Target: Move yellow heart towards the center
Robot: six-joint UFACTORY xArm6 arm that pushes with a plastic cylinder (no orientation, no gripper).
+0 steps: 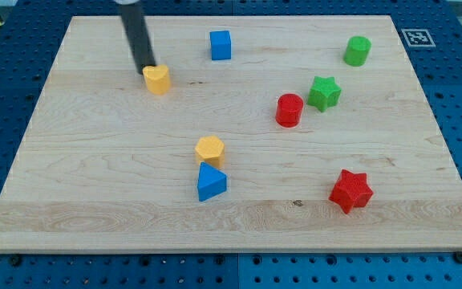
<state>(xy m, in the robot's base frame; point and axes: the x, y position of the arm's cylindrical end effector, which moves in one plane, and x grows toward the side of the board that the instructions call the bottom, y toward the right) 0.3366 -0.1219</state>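
The yellow heart [158, 79] lies on the wooden board [95, 185] in the upper left part of the view. My tip [146, 70] stands right at the heart's upper left edge, touching or nearly touching it. The dark rod rises from there toward the view's top.
A blue cube [220, 45] lies at the top middle. A yellow hexagon [210, 149] and a blue triangle [211, 182] sit together near the centre. A red cylinder [289, 110], a green star [324, 93], a green cylinder [358, 50] and a red star [350, 190] lie on the right.
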